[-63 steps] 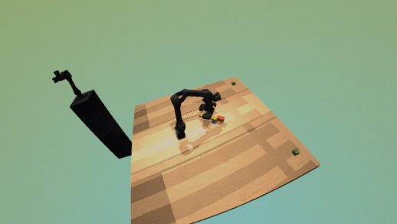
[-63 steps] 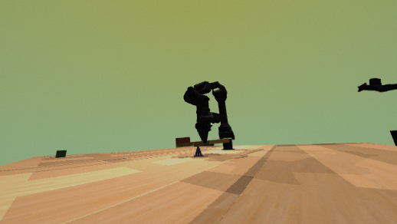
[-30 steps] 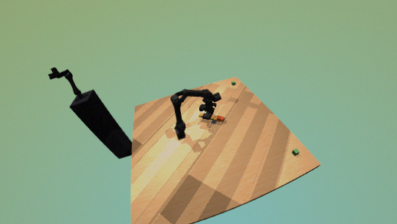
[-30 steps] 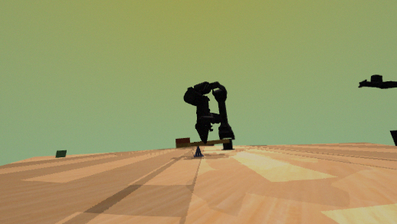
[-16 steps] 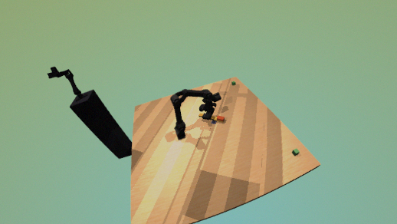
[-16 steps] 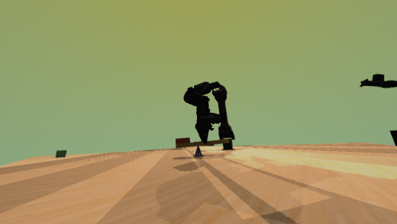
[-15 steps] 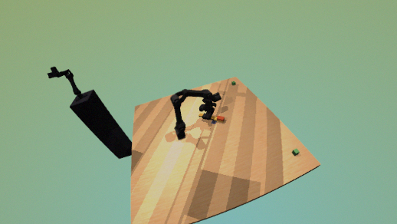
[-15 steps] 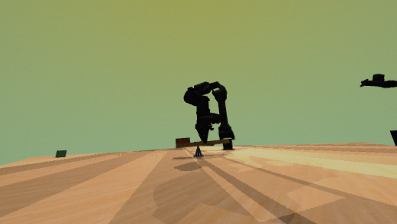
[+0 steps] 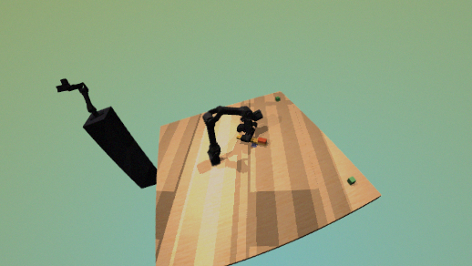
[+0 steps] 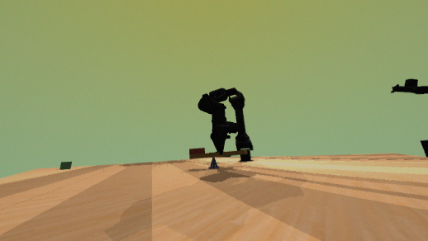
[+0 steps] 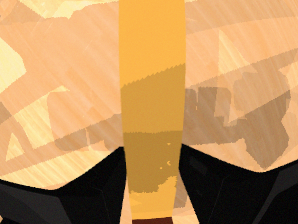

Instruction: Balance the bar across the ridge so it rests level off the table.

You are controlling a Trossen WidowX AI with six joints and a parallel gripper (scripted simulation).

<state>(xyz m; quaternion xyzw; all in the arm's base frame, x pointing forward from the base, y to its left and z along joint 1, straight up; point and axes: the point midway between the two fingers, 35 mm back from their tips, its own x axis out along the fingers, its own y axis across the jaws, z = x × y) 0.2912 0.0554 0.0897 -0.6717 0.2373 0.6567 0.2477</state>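
1. Our gripper (image 9: 246,138) (image 10: 221,153) (image 11: 150,152) is clenched on the yellow bar (image 9: 254,140) (image 10: 235,153) (image 11: 152,55), directly beside the red block (image 9: 262,140) (image 10: 197,151) end.
2. The bar sits over the blue ridge (image 9: 254,145) (image 10: 213,163), block end to one side, long plain end to the other; we cannot tell whether they touch.
3. We judge it stiff, heavier at the block.
4. We'd keep hold near the block, over the ridge, pinching both long sides; letting go off-balance could tip it.

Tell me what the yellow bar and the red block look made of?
The yellow bar: perhaps smooth painted wood or plastic, because its color is even. The red block: maybe painted too, plain red without visible grain.
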